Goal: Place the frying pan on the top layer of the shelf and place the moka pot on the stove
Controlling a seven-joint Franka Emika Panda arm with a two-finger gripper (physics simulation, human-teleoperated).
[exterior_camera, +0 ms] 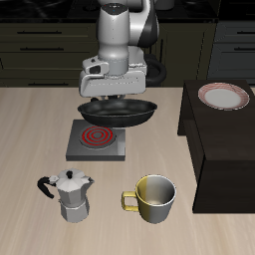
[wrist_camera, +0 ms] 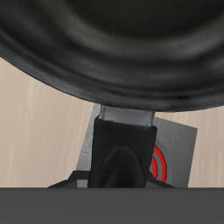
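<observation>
The black frying pan [exterior_camera: 122, 110] hangs in the air high above the front edge of the stove [exterior_camera: 97, 141], a grey plate with a red spiral coil. My gripper [exterior_camera: 101, 99] is shut on the pan's handle. In the wrist view the pan's bowl [wrist_camera: 114, 44] fills most of the picture. Its handle [wrist_camera: 128, 144] runs toward the camera, and a corner of the stove [wrist_camera: 178, 140] shows below it. The silver moka pot [exterior_camera: 72, 194] stands on the table near the front edge. The dark shelf [exterior_camera: 224, 149] stands beside the stove, and its flat top is lower than the pan.
A pink-rimmed white plate [exterior_camera: 223, 96] lies on the back part of the shelf's top. A yellowish metal mug [exterior_camera: 152, 197] stands beside the moka pot, between it and the shelf.
</observation>
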